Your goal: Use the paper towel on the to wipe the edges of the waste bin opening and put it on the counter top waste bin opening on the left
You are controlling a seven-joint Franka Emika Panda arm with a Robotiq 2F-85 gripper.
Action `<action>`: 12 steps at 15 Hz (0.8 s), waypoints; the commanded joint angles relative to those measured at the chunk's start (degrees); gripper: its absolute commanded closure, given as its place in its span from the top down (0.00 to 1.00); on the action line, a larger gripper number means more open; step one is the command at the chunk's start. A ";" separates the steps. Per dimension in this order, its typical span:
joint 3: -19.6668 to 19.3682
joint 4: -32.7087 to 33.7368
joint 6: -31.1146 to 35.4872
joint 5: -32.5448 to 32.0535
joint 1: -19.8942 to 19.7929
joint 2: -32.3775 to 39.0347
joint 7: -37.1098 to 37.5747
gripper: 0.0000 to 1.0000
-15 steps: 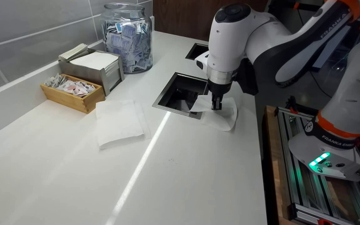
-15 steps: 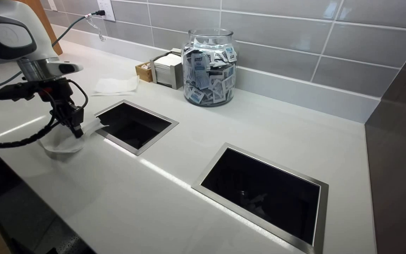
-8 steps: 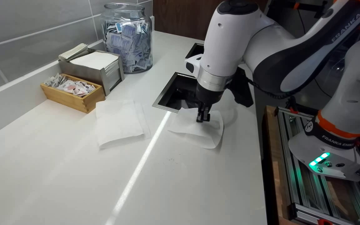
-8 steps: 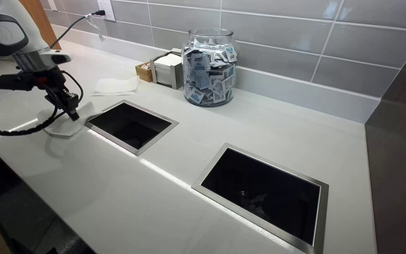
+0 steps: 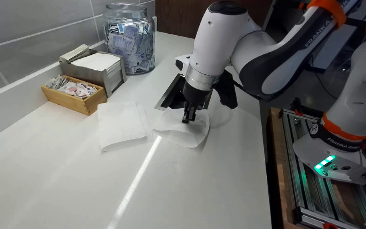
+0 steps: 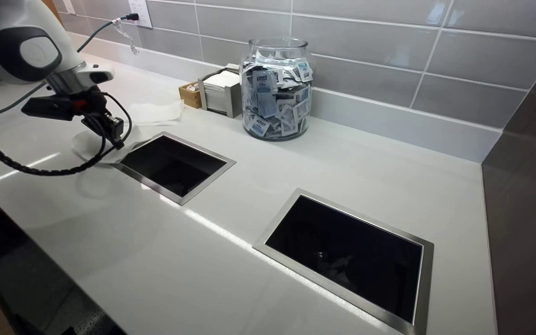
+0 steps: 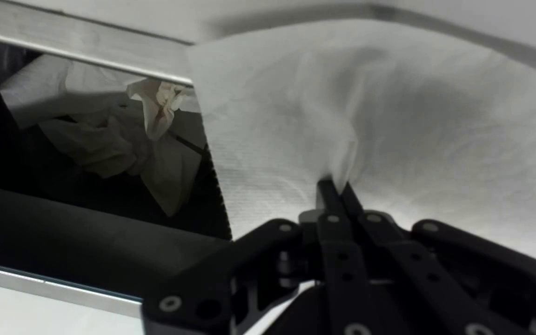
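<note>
One towel (image 5: 175, 124), in an exterior view: spread over part of the rim (image 5: 163, 102) of the bin opening (image 5: 176, 95). Spare towel (image 5: 121, 125) just beside; contact unclear.

In an exterior view: towel reaches the left opening here; second opening (image 6: 342, 260) well apart.

Wrist view: gripper (image 7: 340, 190) pinching a pleat of towel, jaws together. Towel edge overhangs the opening, crumpled paper (image 7: 110, 135) below.

Step, as judged: wiping; can't tell which edges are done. Next seems to call for light pressure along the rim, round the corner, letting go over the left opening only afterwards.

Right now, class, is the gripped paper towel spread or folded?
Spread: in the wrist view, the paper towel fans out around a pinched crease.
</note>
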 commanded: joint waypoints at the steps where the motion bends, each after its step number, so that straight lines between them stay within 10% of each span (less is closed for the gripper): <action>1: -1.32 3.65 2.02 -3.22 -0.37 4.36 1.26 0.00; 12: -3.64 10.79 3.41 -6.99 0.27 10.11 2.56 0.00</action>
